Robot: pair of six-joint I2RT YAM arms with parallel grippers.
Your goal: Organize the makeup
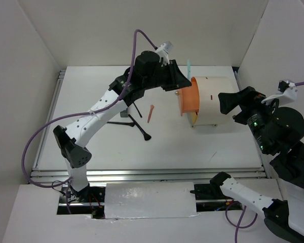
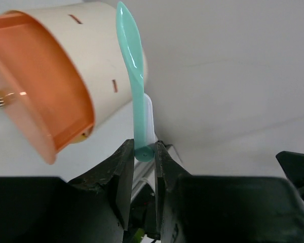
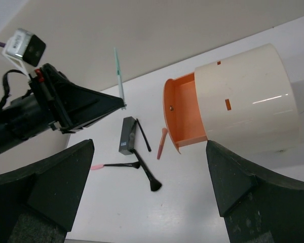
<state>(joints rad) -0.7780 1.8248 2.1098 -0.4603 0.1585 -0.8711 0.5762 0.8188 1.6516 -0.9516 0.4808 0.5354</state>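
Ok so your left jaws [image 2: 143, 152] are clenched on the very bottom end of the teal spatula [image 2: 134, 76]. It sticks straight out ahead of them, blade end far from the tips. That's a skinny hold with a long lever, so I'd go slow and skip any quick wrist rolls, or it may pivot in the grip.

Just ahead of those jaws and off to their left is the orange drawer [image 2: 35, 86], pulled out of the cream box [image 2: 91, 30]. My read: the spatula goes in there. Tip the blade down towards the drawer mouth first, get it past the front lip, then let go low so it doesn't bounce out.

Your right jaws [image 3: 150, 152] are released, spread wide, holding nothing, with the box just off their right tip.

Views: only the left wrist shows how little of the spatula is pinched. The right wrist looks into the drawer, and it shows the rest of the makeup lying on the desk [image 1: 192, 147] out ahead between its tips: the dark grey tube [image 3: 127, 135], the orange-pink stick [image 3: 162, 143], the pink-tipped applicator [image 3: 114, 165] and the black brush [image 3: 146, 173]. From the top the left arm hides part of that pile.
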